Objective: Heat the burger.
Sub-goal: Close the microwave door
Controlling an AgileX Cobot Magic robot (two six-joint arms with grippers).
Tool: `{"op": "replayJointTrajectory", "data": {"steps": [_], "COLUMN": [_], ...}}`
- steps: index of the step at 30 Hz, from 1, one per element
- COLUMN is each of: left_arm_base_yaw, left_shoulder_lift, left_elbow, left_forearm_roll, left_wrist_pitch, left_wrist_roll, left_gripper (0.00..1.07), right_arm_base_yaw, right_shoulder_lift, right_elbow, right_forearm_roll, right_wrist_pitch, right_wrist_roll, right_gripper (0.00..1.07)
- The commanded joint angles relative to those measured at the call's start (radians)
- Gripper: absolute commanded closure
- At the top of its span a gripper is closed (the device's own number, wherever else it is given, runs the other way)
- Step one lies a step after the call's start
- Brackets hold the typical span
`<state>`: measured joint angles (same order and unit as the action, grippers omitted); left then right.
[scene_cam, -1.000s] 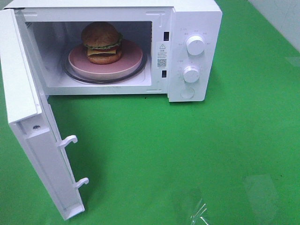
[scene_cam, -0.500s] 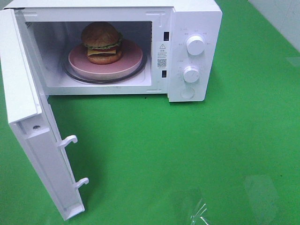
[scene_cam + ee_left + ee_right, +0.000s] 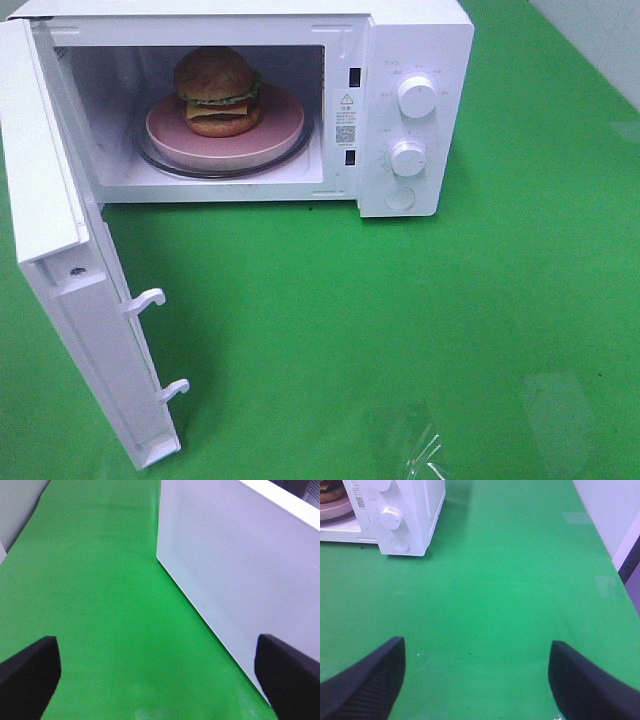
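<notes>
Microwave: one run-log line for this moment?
burger: on plate inside microwave | door: open | left gripper: open, empty, near door | right gripper: open, empty

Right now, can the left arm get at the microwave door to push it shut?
Probably yes. The door stands wide open close beside the open left gripper, with only green cloth between them.

It looks like a robot test bench, not a kitchen: a white microwave (image 3: 448,120) on plain green cloth (image 3: 400,330) against a bare pale wall (image 3: 600,40).
</notes>
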<state>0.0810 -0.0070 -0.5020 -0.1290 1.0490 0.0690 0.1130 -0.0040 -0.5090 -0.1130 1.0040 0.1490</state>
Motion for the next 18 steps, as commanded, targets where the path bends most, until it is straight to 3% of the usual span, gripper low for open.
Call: {"op": "replayJointTrajectory", "data": {"steps": [1, 10, 12, 18], "left_arm_base_yaw": [-0.004, -0.004, -0.003, -0.003], "left_shoulder_lift": [-0.017, -0.017, -0.014, 0.027], "left_elbow": [0.004, 0.000, -0.028, -0.051], "left_forearm_roll": [-0.004, 0.006, 0.008, 0.008], "left_wrist_pitch": [-0.009, -0.013, -0.062, -0.200], "left_wrist_roll": [0.000, -0.011, -0.052, -0.054], "left_gripper": [0.09, 0.09, 0.11, 0.18], "right_arm_base_yaw": [-0.007, -0.007, -0.007, -0.007], "right_shoulder_lift": [-0.026, -0.026, -0.026, -0.026], "right_elbow": [0.002, 0.002, 0.001, 0.001], "right_forearm_roll": [-0.003, -0.003, -0.003, -0.003], "right_wrist_pitch": [0.003, 0.003, 0.003, 0.003], "right_wrist_roll": [0.002, 0.002, 0.002, 0.002], "right_gripper": [0.31, 0.31, 0.31, 0.31]}}
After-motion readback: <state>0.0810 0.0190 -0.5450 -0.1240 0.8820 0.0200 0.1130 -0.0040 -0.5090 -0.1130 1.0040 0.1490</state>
